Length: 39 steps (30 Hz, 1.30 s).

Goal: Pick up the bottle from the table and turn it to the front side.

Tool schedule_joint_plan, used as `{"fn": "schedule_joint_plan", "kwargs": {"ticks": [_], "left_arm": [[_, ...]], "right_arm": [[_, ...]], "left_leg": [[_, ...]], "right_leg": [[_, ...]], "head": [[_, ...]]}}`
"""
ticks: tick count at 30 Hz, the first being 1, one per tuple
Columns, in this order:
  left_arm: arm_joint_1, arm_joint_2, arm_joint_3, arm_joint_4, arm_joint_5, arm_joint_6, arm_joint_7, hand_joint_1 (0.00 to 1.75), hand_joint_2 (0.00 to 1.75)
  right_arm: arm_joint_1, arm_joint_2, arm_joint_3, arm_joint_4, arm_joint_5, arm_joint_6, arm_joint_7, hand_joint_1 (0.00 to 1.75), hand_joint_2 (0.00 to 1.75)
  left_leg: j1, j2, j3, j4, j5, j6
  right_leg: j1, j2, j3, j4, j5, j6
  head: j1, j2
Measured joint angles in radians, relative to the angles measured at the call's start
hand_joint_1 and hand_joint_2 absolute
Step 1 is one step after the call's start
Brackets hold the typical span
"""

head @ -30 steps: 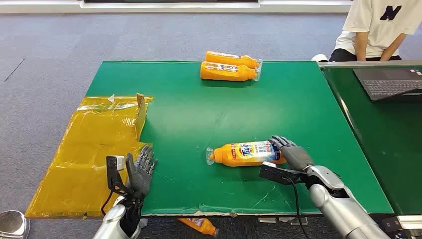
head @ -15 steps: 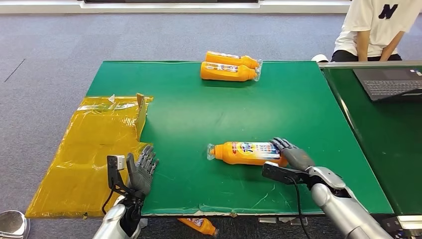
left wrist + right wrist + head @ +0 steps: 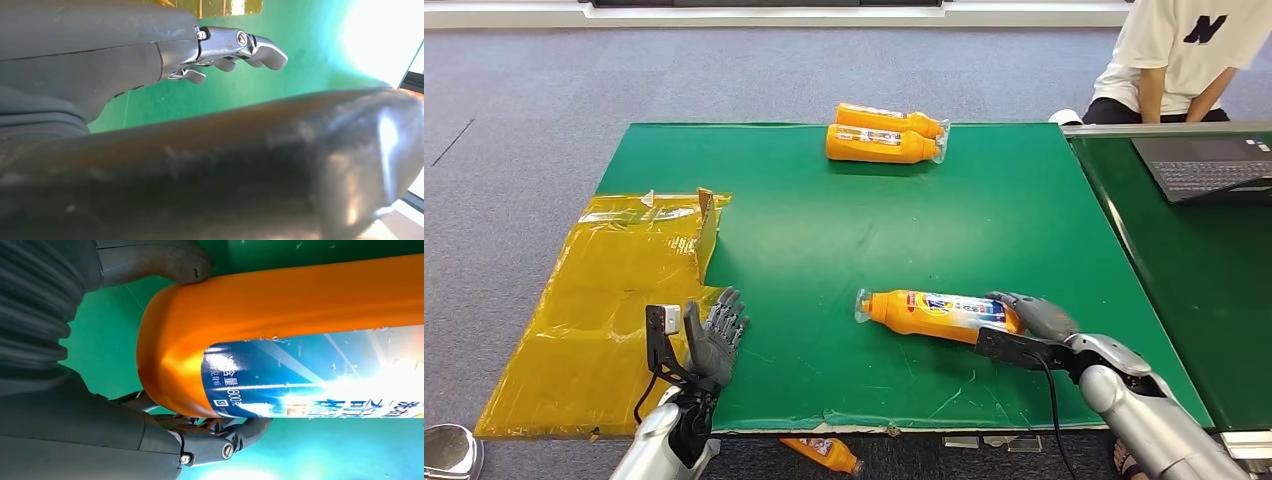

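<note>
An orange bottle (image 3: 934, 312) with a blue label lies on its side on the green table (image 3: 844, 230), cap pointing left. My right hand (image 3: 1034, 316) grips its base end. In the right wrist view the thumb (image 3: 165, 260) presses one side of the bottle (image 3: 300, 340) and the fingers (image 3: 220, 437) curl round the other. My left hand (image 3: 714, 342) stands open over the table's near left part, holding nothing, its fingers (image 3: 235, 47) spread above the green surface.
Two more orange bottles (image 3: 884, 135) lie together at the table's far edge. A flattened yellow box (image 3: 614, 290) covers the left side. A laptop (image 3: 1209, 165) sits on a second table at right, with a person (image 3: 1174, 55) seated behind. Another bottle (image 3: 824, 453) lies on the floor below.
The bottle has shifted right and rolled in my right hand, and its label now faces up more. My left hand has risen slightly.
</note>
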Motion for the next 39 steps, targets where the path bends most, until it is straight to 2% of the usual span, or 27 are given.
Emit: {"fn": "schedule_joint_plan", "kwargs": {"ticks": [7, 14, 19, 23, 27, 33, 39], "left_arm": [[0.0, -0.002, 0.0, 0.007, 0.001, -0.002, 0.009, 0.0, 0.0], [0.003, -0.002, -0.001, 0.03, 0.001, -0.004, -0.01, 0.0, 0.0], [0.027, -0.005, -0.001, 0.005, 0.002, 0.016, -0.014, 0.0, 0.0], [0.041, -0.01, -0.001, -0.018, 0.002, 0.031, -0.014, 0.0, 0.0], [0.059, -0.014, -0.001, -0.049, 0.002, 0.049, -0.013, 0.0, 0.0], [0.107, -0.025, -0.001, -0.127, -0.027, 0.091, 0.007, 0.0, 0.0], [0.139, -0.033, -0.003, -0.186, -0.077, 0.137, 0.012, 0.0, 0.0]], "right_arm": [[0.03, -0.005, 0.011, -0.019, 0.006, -0.042, 0.0, 1.75, 1.75], [0.097, 0.044, 0.005, -0.021, 0.034, -0.239, -0.045, 1.75, 1.75], [0.149, 0.15, -0.057, -0.052, 0.001, -0.431, -0.121, 1.75, 1.75], [0.177, 0.238, -0.104, -0.111, -0.018, -0.51, -0.152, 1.75, 1.75], [0.212, 0.325, -0.148, -0.167, -0.082, -0.549, -0.208, 1.75, 1.75], [0.254, 0.465, -0.182, -0.213, -0.17, -0.559, -0.249, 1.75, 1.75], [0.287, 0.542, -0.214, -0.23, -0.259, -0.541, -0.285, 1.75, 1.75]], "left_leg": [[0.0, 0.0, 0.0, 0.0, 0.0, 0.0], [0.001, 0.003, 0.004, -0.001, -0.003, 0.0], [0.001, 0.003, 0.004, -0.001, -0.002, -0.002], [0.001, 0.002, 0.003, -0.002, -0.002, -0.002], [0.002, 0.002, 0.003, -0.002, -0.002, -0.003], [0.002, 0.003, 0.002, -0.002, -0.003, -0.004], [0.002, 0.003, 0.001, -0.002, -0.003, -0.004]], "right_leg": [[0.0, 0.0, 0.0, 0.0, -0.001, 0.0], [0.001, 0.003, 0.004, 0.0, -0.002, -0.001], [0.001, 0.003, 0.003, 0.001, -0.001, -0.002], [0.001, 0.003, 0.002, 0.002, -0.002, -0.003], [0.001, 0.003, 0.001, 0.002, -0.003, -0.003], [0.001, 0.004, 0.0, 0.002, -0.004, -0.004], [0.001, 0.004, -0.001, 0.002, -0.004, -0.004]], "head": [[0.0, 0.0], [0.0, 0.0], [0.0, 0.0], [0.0, 0.0], [0.0, 0.0], [0.0, 0.0], [0.0, 0.0]]}}
